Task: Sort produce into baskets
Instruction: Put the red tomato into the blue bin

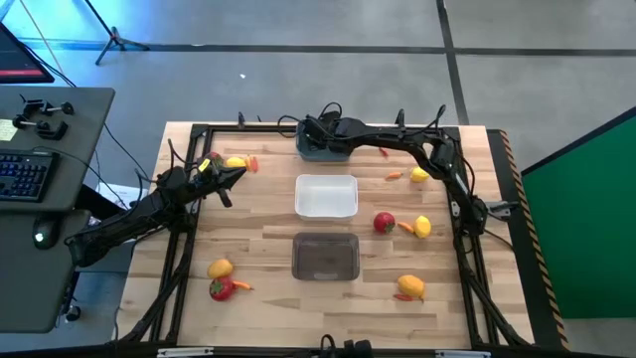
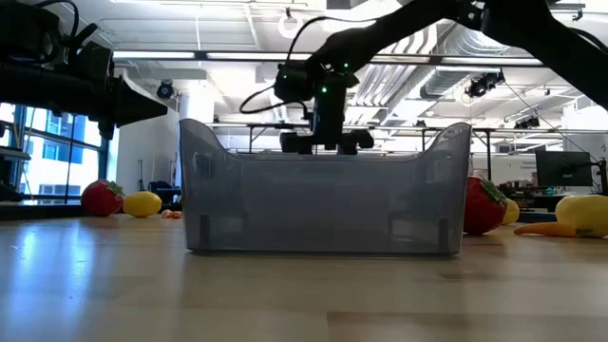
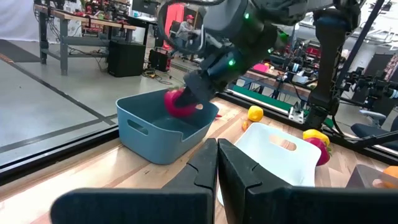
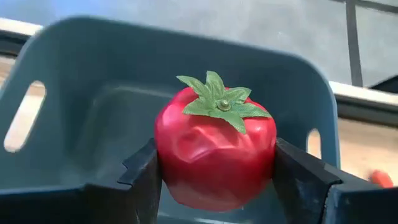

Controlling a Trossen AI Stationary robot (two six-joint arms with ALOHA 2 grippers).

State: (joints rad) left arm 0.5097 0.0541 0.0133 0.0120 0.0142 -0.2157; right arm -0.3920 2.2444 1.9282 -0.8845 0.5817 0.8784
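My right gripper [image 4: 214, 163] is shut on a round red fruit [image 4: 214, 152] with a green leafy top, over the dark blue-grey basket [image 1: 320, 149] at the table's far middle. The fruit also shows in the left wrist view [image 3: 179, 102], at about the height of the basket's rim. The white basket [image 1: 326, 196] and the translucent dark grey basket [image 1: 325, 257] stand in a row nearer. My left gripper [image 1: 237, 175] is shut and empty, above the table left of the baskets. My right gripper pinches the red fruit by its two opposite sides [image 4: 163, 163] between its two fingers, with the green top [image 4: 219, 102] turned toward the wrist camera. The fingers slant down from the table's right side. The fruit is lifted clear over the blue-grey basket's inside [image 4: 93, 118].
Loose produce lies about the table: a red fruit [image 1: 214, 159] and a yellow one [image 1: 236, 162] at far left, a yellow [image 1: 220, 268] and a red [image 1: 221, 288] at near left, yellow fruits [image 1: 419, 174] [image 1: 422, 227] [image 1: 410, 286], a red [image 1: 384, 223] and a carrot [image 1: 395, 176] at right.
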